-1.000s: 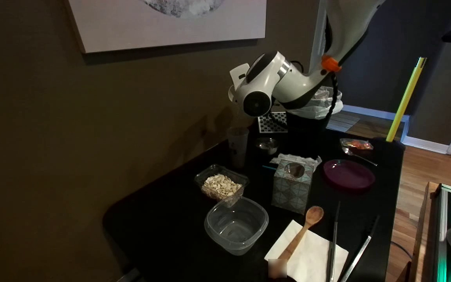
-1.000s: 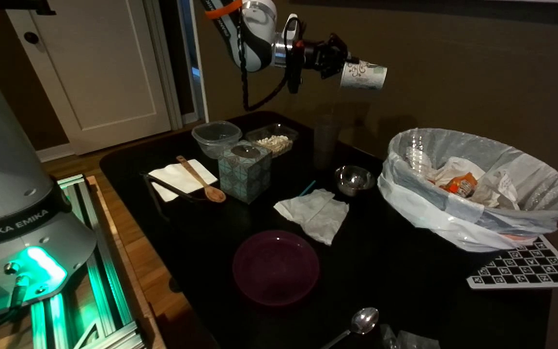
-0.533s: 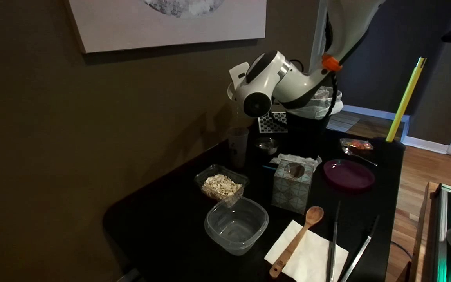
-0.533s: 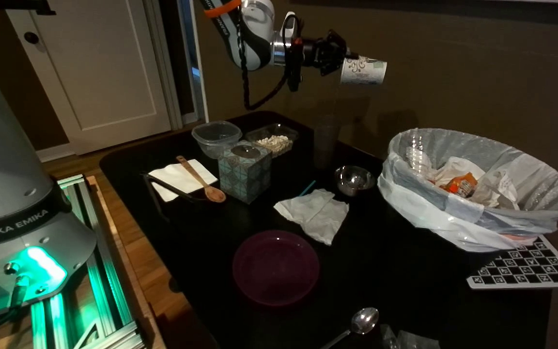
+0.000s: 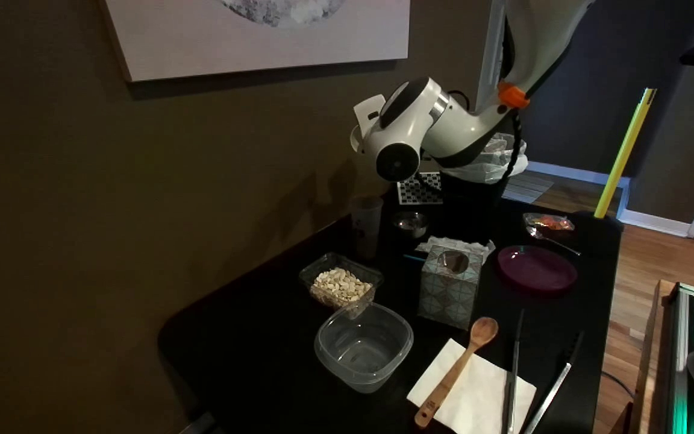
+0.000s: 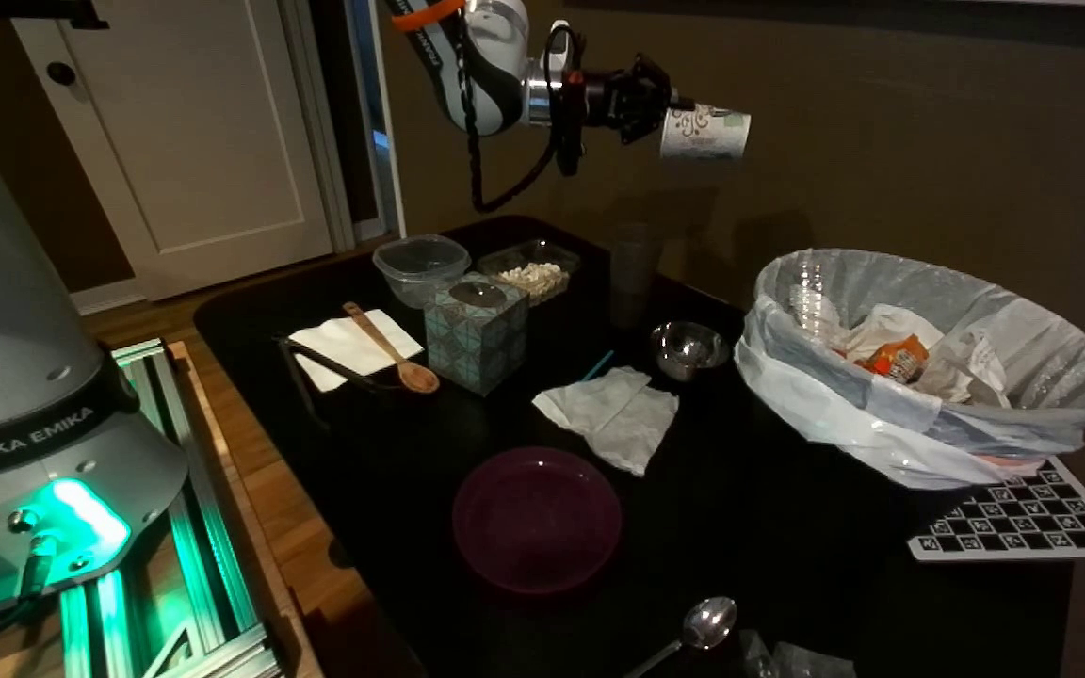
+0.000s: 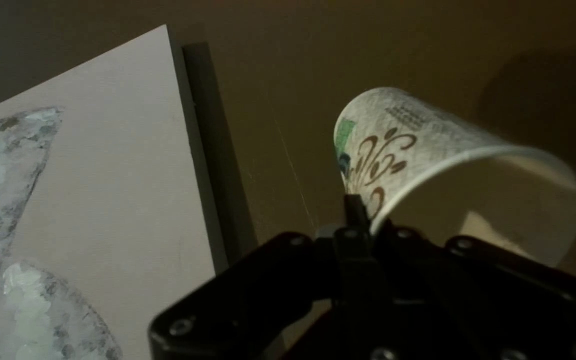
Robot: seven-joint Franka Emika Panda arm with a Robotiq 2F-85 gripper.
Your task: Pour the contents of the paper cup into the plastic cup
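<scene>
My gripper (image 6: 682, 104) is shut on the wall of the paper cup (image 6: 704, 134) at its rim. In the wrist view the gripper (image 7: 372, 222) has one finger outside the cup wall and the other inside. The paper cup (image 7: 408, 130) lies nearly on its side, its open mouth facing back toward the gripper. No contents show in the visible part of its inside. In an exterior view the paper cup (image 5: 355, 140) is mostly hidden behind the arm. The plastic cup (image 5: 366, 226) stands upright on the table, below the paper cup's mouth; it also shows faintly here (image 6: 632, 278).
A food container (image 5: 373, 295) with pale flat pieces, a clear square container (image 5: 364, 358) and a tissue box (image 6: 477, 339) stand near the plastic cup. A metal bowl (image 6: 690, 356) and a bagged bin (image 6: 834, 414) stand beyond it. A wall (image 5: 250, 181) runs close behind.
My gripper and the paper cup have risen slightly. A faint thin streak below the cup's mouth in the earlier frames no longer shows. The plastic cup has not moved.
</scene>
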